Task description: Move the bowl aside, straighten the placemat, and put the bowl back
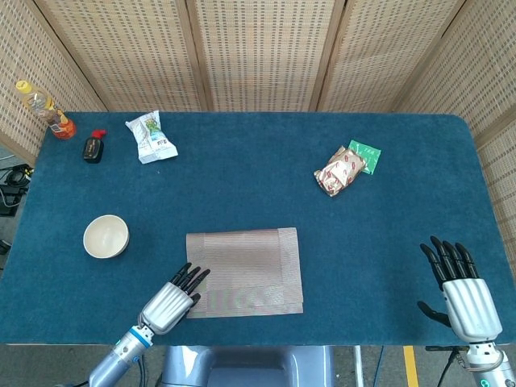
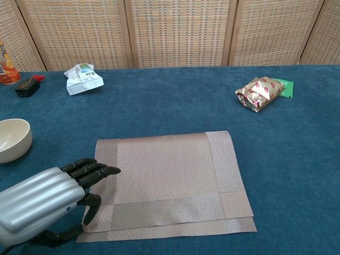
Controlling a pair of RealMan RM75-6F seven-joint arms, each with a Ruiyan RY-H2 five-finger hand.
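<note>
The left hand's dark thumb and index finger are bent together at the near left corner of the placemat, pinching its top layer. The placemat sits near the front of the blue table. The bowl stands well to its left. The right hand rests far right, fingers spread, empty

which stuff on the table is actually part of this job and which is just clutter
Part of the job: bowl, placemat, left robot hand touching the placemat's edge.

Just lying about: white snack bag, foil packet, green packet, bottle, small black bottle.
</note>
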